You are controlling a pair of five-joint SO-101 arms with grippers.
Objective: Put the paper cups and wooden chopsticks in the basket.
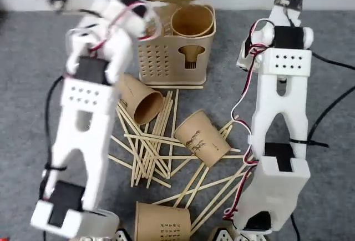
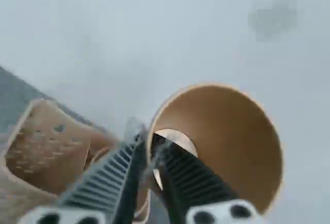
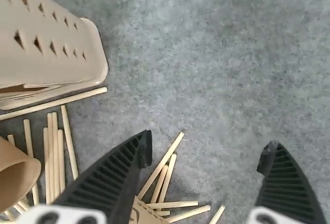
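Caught left gripper (image 2: 152, 145) pinching a paper cup (image 2: 232, 136) above the basket (image 1: 166, 66); right gripper (image 3: 206, 150) wide open, empty, over chopsticks (image 3: 55, 144) beside it.

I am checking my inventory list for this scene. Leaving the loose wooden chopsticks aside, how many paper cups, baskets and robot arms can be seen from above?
Beige perforated plastic basket: 1
White robot arms: 2
Brown paper cups: 5 (1 in the left arm's jaws, 1 in the basket, 3 lying on the grey mat)
Total: 8
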